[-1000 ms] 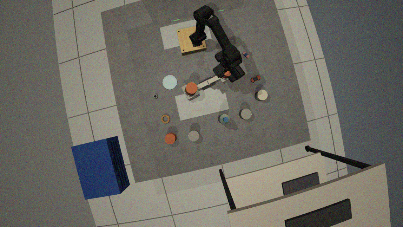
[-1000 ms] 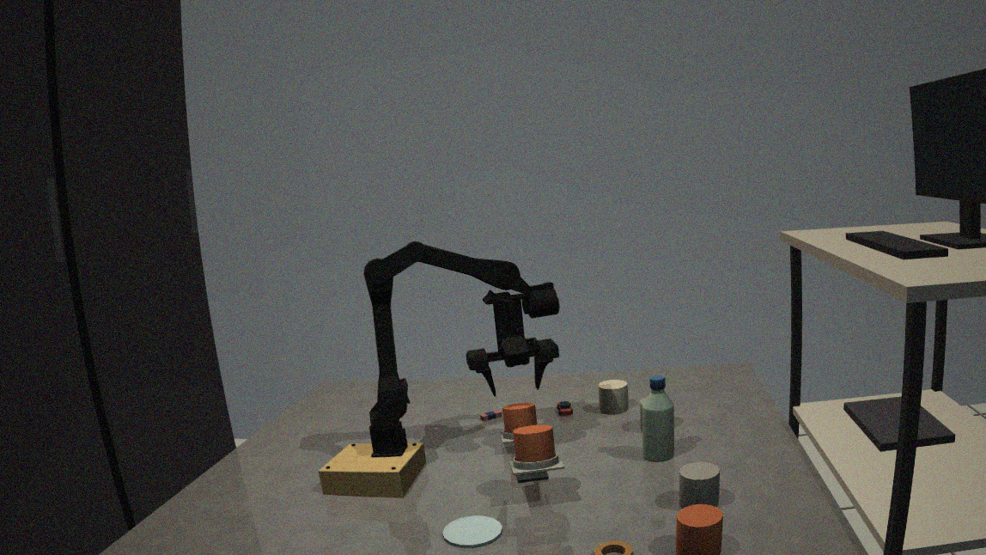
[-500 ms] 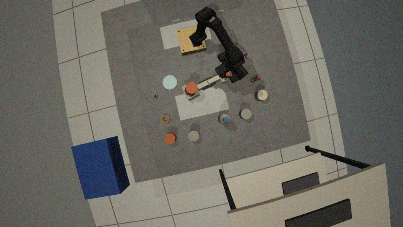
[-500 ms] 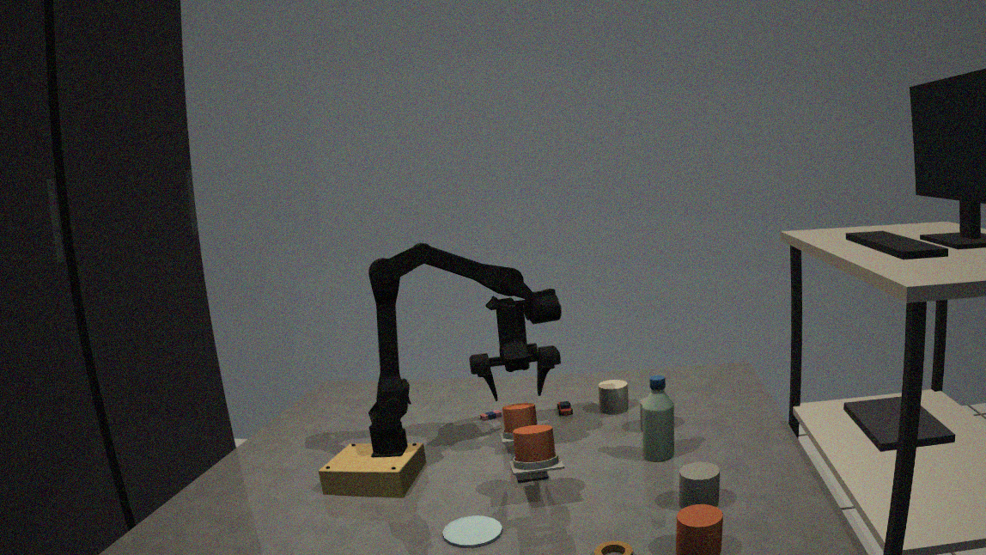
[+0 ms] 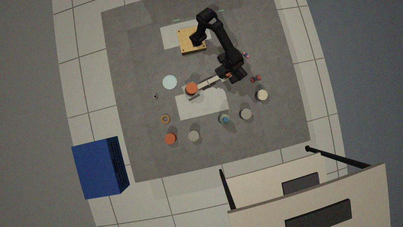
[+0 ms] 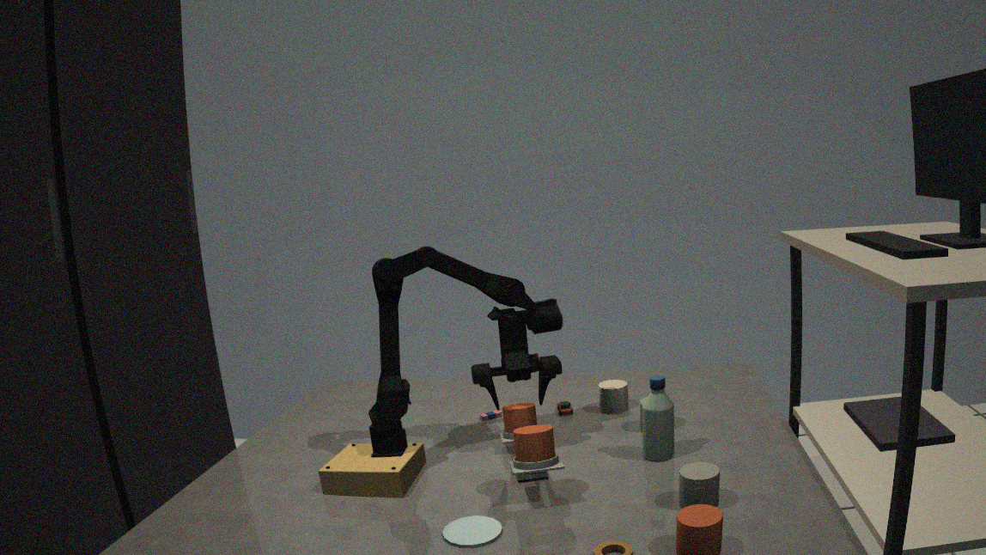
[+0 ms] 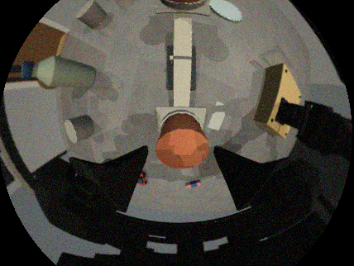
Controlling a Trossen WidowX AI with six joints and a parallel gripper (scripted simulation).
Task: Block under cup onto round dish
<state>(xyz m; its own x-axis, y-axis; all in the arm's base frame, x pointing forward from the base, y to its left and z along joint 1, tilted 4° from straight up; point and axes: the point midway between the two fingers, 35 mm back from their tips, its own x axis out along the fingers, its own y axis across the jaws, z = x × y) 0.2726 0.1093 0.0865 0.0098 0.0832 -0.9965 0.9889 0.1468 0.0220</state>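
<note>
Two orange cups stand on the ends of a small balance, whose pale beam joins them. My gripper is open and empty, pointing down just above the far cup, with one finger to each side of it. In the top view this cup is mostly hidden by the arm. The near cup stands untouched. The pale blue round dish lies flat beside the near cup. No block shows.
A green bottle, a cream cylinder, a grey cylinder and an orange cylinder stand around. A toy car and an eraser lie near the far cup. The arm's yellow base is behind.
</note>
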